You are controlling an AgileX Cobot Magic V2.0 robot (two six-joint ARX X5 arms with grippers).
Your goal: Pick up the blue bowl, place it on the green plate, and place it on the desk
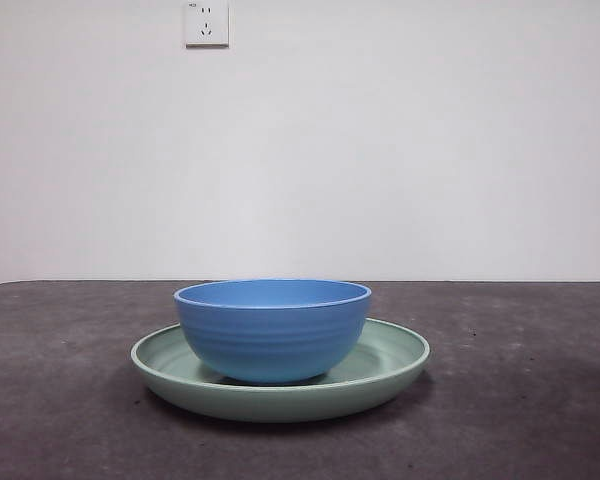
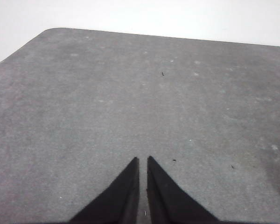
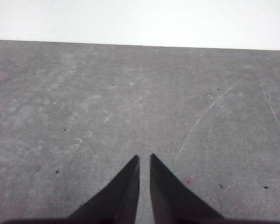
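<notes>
From my remote station, the blue bowl (image 1: pixel 271 328) sits on the green plate (image 1: pixel 392 365) on the counter (image 1: pixel 60 400), leaving only its return there, left hand (image 2: pixel 143 161) and right hand (image 3: pixel 144 158) narrowed, empty, well away.

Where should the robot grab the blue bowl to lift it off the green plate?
Probably at the rim, coming from above. The blue bowl stands upright and open inside the green plate, whose raised edge gets in the way of a low side grab. One jaw inside and one outside the thin lip seems best. Neither gripper is near it.
</notes>
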